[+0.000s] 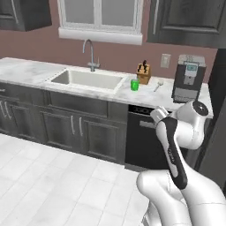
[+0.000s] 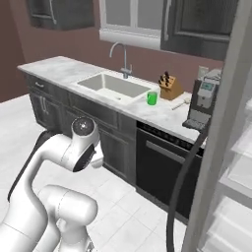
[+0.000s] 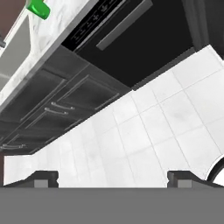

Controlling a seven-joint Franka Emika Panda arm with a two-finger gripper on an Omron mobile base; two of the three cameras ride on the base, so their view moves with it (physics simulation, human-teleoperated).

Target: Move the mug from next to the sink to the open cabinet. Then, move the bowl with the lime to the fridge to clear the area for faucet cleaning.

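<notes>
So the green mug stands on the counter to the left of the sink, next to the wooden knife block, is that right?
Not quite. The mug stands to the right of the sink, not the left. The left base view shows it there on the counter, next to the knife block; the rest is correct.

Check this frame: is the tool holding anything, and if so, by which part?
Nothing is held. The tool is open, its fingertips wide apart over bare floor tiles. The mug stands on the counter beside the sink, untouched.

Green mug [image 1: 134,84] beside sink [image 1: 86,79], near knife block [image 1: 144,73]
</notes>
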